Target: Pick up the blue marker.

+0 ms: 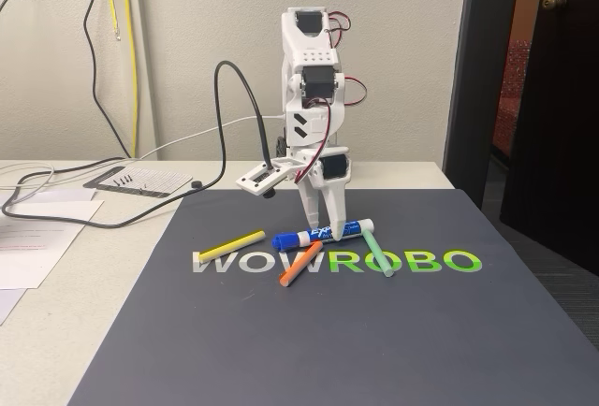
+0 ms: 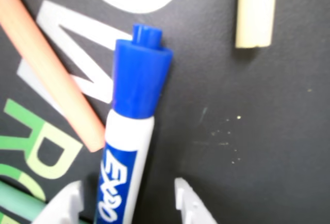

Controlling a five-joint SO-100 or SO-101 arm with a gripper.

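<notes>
White end effector [image 2: 131,201] fingers are straddling the blue marker [image 2: 129,131] barrel, jaws narrowly parted, contact unclear; orange stick [image 2: 49,69] is lying beside it on the dark mat [image 2: 268,146].

The marker [image 2: 126,131] looked like smooth plastic, its blue cap faintly glossy above a white barrel with a printed label. Beside the marker, the orange stick [image 2: 49,69] looked matt and chalky. Under the marker, the mat [image 2: 247,131] was dark, matt and dust-flecked. The hand [image 2: 129,201] was white matt plastic.
</notes>
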